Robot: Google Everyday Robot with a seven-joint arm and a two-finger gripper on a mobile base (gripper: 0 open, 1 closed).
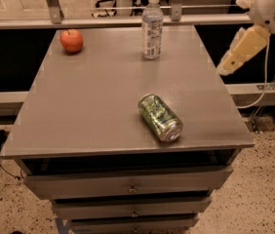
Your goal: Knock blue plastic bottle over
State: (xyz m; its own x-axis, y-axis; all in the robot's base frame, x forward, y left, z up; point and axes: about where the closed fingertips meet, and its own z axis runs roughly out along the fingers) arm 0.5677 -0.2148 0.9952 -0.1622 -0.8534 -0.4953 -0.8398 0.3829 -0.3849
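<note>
A red apple [71, 40] sits at the far left of the grey table top [88, 106], well apart from everything else. To its right, at the far edge near the middle, the blue plastic bottle [152, 27] stands upright; it is clear, with a white cap and a pale printed label around its body. Nearer and a little further right, a green drink can [160, 117] lies on its side close to the table's near edge, its silver end facing near-right. Below the top, the fronts of several drawers [127, 184] show, each with a small knob. At the far right, off the table's right edge and above floor level, the cream-coloured gripper [225, 68] hangs tilted down and to the left, well apart from the bottle and touching nothing. It is open.
</note>
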